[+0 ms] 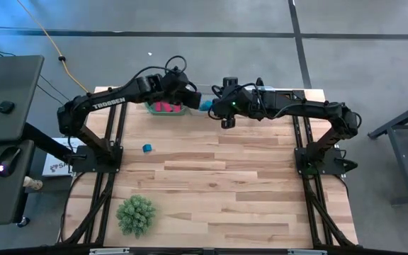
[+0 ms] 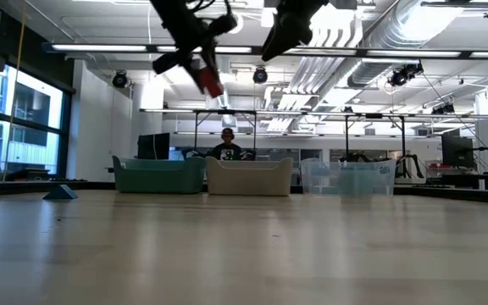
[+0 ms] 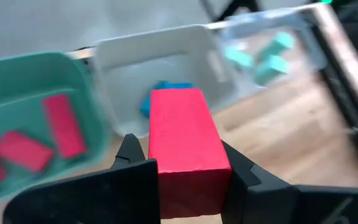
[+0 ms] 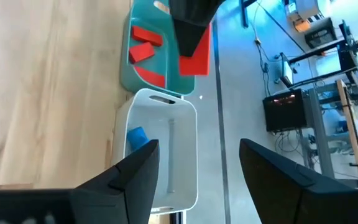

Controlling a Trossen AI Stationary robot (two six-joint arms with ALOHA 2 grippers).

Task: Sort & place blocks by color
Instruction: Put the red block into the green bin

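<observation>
My left tool (image 3: 188,186) is clamped on a red block (image 3: 188,149), held in the air at the worktop's far edge, over the row of bins. From the right wrist camera the block hangs just above the teal bin (image 4: 127,68), which is where I judge it belongs.

That teal bin already has several red blocks (image 4: 145,46) lying in it. The white bin (image 4: 185,155) beside it holds a blue block (image 4: 137,137), and the clear bin (image 3: 303,31) at the other end has light teal blocks (image 3: 272,62) inside. So the sorting looks well along. What I can see left: the red one in my grip, not yet dropped, and one small blue block (image 1: 147,148) lying loose on the worktop (image 1: 225,184) toward its left edge, well apart from the bins. A green spiky ball (image 1: 135,214) sits near the front left corner; I leave that alone.

My left arm reaches in from the left edge, wrist raised high over the bins. My right tool (image 4: 197,180) hangs spread and empty above the white bin, its arm stretched along the far edge from the right.
</observation>
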